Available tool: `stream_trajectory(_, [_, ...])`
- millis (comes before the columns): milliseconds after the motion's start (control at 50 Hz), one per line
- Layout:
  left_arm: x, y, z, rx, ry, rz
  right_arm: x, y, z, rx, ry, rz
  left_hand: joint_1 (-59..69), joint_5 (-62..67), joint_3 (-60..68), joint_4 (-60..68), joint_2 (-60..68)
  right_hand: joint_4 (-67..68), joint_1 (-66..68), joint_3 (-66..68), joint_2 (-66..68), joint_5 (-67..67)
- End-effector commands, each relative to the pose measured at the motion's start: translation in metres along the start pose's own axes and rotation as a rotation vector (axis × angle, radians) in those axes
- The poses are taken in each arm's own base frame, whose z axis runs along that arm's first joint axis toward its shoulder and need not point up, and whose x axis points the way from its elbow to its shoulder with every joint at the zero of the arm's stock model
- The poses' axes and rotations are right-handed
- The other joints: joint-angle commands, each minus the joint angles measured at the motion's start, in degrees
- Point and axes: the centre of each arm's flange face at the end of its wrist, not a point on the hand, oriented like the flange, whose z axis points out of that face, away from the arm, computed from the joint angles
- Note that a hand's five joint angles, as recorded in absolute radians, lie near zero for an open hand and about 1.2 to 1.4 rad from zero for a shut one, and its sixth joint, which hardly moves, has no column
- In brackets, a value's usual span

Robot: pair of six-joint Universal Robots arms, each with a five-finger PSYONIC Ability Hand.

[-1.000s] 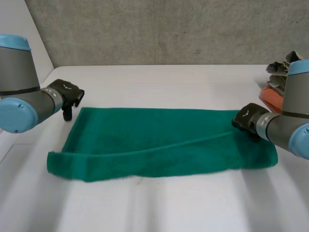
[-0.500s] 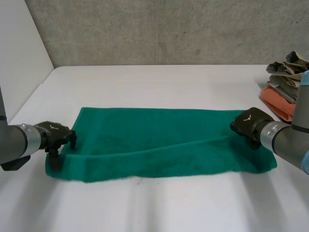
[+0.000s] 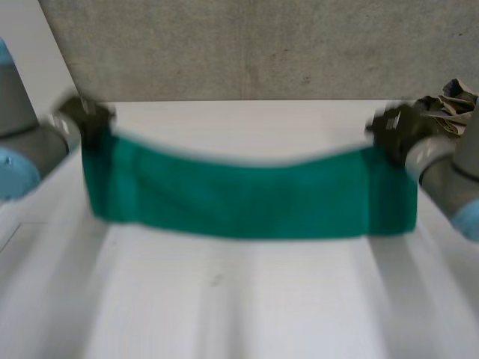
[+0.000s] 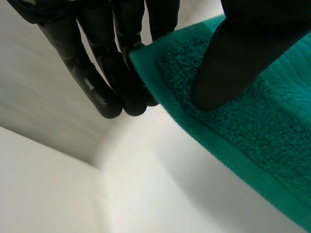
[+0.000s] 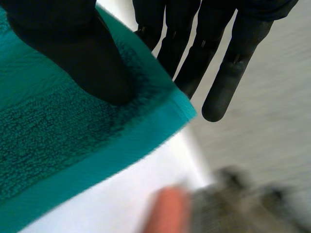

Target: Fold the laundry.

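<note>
A green towel (image 3: 247, 194) hangs stretched in the air above the white table (image 3: 247, 299), sagging a little in the middle. My left hand (image 3: 88, 116) holds its upper left corner. In the left wrist view the thumb (image 4: 233, 63) presses the towel (image 4: 252, 126) against the fingers (image 4: 116, 77). My right hand (image 3: 397, 127) holds the upper right corner. The right wrist view shows its thumb (image 5: 82, 53) pinching the towel's corner (image 5: 73, 136) against the fingers (image 5: 194, 53).
A pile of folded clothes (image 3: 449, 97), grey-brown over orange, lies at the table's far right edge; it is seen past my right hand as the clothes pile (image 5: 218, 208). A grey wall (image 3: 247, 45) runs behind the table.
My left hand has closed on the towel's left corner. Both hands have risen and lifted the towel off the table, where it lay flat before.
</note>
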Motion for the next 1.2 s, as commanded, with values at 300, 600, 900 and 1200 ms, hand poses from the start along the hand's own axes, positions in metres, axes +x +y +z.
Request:
stream_trajectory(300, [-0.099, -0.103, 0.009, 0.653, -0.423, -0.346, 0.1, -0.098, 0.022, 0.493, 0.39, 0.259, 13.1, 13.3, 12.0, 11.6, 11.6, 11.4, 14.8, 11.7, 12.5, 11.1])
stream_trajectory(600, [0.013, 0.051, 0.043, 0.228, -0.083, -0.246, -0.027, 0.015, 0.035, 0.017, -0.06, 0.267, 13.1, 13.3, 12.0, 11.6, 11.6, 11.4, 14.8, 11.7, 12.5, 11.1])
stream_trajectory(900, [0.026, 0.121, -0.082, -0.431, 0.364, 0.012, -0.026, 0.046, -0.094, -0.566, -0.497, -0.09, 13.1, 13.3, 12.0, 11.6, 11.6, 11.4, 14.8, 11.7, 12.5, 11.1])
stream_trajectory(1200, [0.012, 0.078, -0.092, -0.302, 0.387, 0.138, -0.025, 0.044, -0.078, -0.441, -0.458, -0.126, 13.1, 13.3, 12.0, 11.6, 11.6, 11.4, 14.8, 11.7, 12.5, 11.1])
